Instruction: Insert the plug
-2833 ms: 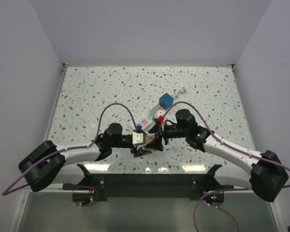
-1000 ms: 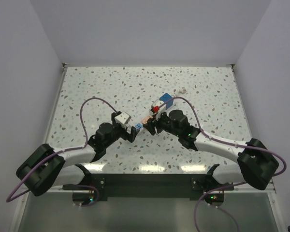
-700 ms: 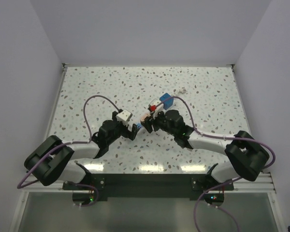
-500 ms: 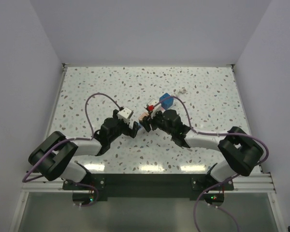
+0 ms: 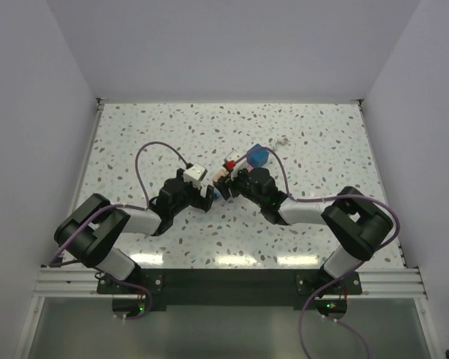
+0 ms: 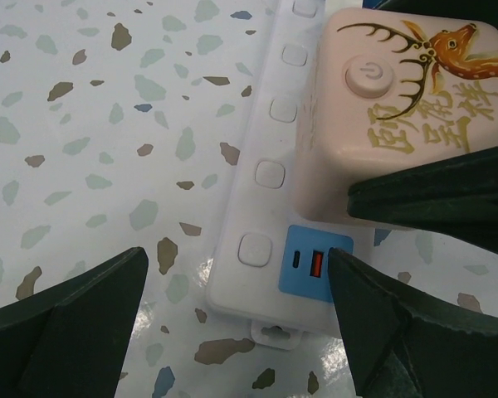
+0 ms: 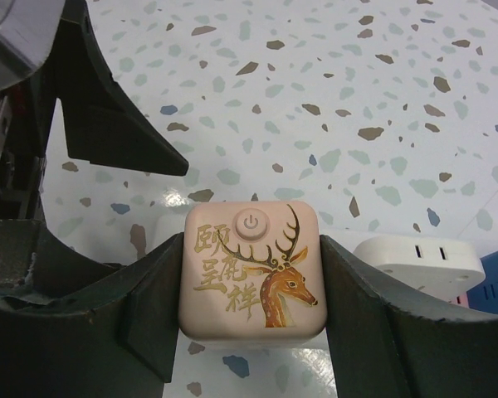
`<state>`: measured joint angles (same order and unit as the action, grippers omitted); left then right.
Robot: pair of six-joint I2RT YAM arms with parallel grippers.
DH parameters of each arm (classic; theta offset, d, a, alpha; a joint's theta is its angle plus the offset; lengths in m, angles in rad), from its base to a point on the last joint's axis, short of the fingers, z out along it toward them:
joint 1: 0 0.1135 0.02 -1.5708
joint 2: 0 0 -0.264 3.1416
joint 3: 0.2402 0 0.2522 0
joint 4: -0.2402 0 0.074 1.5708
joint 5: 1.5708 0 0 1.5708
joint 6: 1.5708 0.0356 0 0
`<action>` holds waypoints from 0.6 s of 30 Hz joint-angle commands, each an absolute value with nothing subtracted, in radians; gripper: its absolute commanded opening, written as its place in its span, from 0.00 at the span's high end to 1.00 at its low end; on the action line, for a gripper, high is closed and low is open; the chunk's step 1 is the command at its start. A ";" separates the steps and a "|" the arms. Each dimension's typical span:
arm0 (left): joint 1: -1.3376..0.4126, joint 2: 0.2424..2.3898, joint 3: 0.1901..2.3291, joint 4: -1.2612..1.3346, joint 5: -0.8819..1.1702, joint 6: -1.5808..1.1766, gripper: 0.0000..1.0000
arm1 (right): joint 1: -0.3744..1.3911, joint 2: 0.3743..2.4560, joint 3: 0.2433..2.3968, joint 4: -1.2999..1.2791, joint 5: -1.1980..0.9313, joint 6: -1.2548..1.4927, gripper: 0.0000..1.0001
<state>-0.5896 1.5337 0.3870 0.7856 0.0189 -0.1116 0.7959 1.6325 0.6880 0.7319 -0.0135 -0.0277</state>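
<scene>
A pink square plug (image 7: 251,265) with a deer picture and a power button is gripped between the fingers of my right gripper (image 7: 251,311). It sits right over the white power strip (image 6: 266,178), near the strip's blue USB end (image 6: 315,264); whether its pins are in a socket is hidden. The plug also shows in the left wrist view (image 6: 394,108). My left gripper (image 6: 236,332) is open, with a finger on each side of the strip's USB end, not touching it. In the top view the left gripper (image 5: 209,197) and right gripper (image 5: 226,185) meet at the table's middle.
A white plug (image 7: 419,259) and a blue cube adapter (image 5: 259,157) sit on the strip beyond the pink plug. A small white object (image 5: 283,139) lies farther back. Purple cables loop over both arms. White walls enclose the speckled table (image 5: 135,142).
Both grippers have moved away from the bases and to the left. The right gripper carried the pink plug over the strip. The left gripper followed to the strip's near end.
</scene>
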 commanded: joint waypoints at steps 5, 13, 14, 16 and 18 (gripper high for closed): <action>-0.575 1.557 0.407 0.831 0.032 -0.126 0.06 | 0.775 1.661 0.715 0.868 0.023 -0.020 1.00; -0.571 1.560 0.396 0.831 0.031 -0.127 0.06 | 0.765 1.678 0.698 0.901 0.011 -0.008 1.00; -0.571 1.559 0.394 0.831 0.029 -0.127 0.06 | 0.765 1.678 0.698 0.899 0.009 -0.008 1.00; -0.569 1.555 0.388 0.833 0.018 -0.129 0.06 | 0.765 1.674 0.690 0.900 0.009 0.024 1.00; -0.566 1.543 0.376 0.833 0.011 -0.129 0.06 | 0.765 1.664 0.678 0.910 0.011 0.035 1.00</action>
